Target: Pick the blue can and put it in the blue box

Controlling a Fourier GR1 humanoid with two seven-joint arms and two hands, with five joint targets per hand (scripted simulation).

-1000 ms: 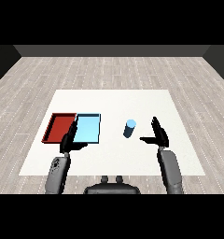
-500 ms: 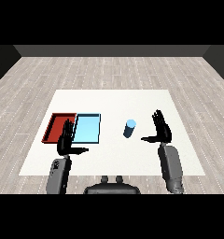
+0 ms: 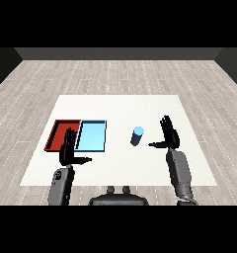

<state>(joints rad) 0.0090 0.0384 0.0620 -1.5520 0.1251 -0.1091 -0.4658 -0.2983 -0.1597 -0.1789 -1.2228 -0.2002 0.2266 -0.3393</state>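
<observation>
blue can (image 3: 137, 136) upright on surface, between light blue tray (image 3: 92, 136) and right hand (image 3: 170, 135) | right fingers straight, thumb out toward can, holding nothing, likely posed to grasp | left hand (image 3: 69, 150) open, idle

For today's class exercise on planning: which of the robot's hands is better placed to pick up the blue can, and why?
The right hand. It is open beside the blue can, thumb pointing at it. The left hand is across the table, in front of the red tray and blue tray.
</observation>
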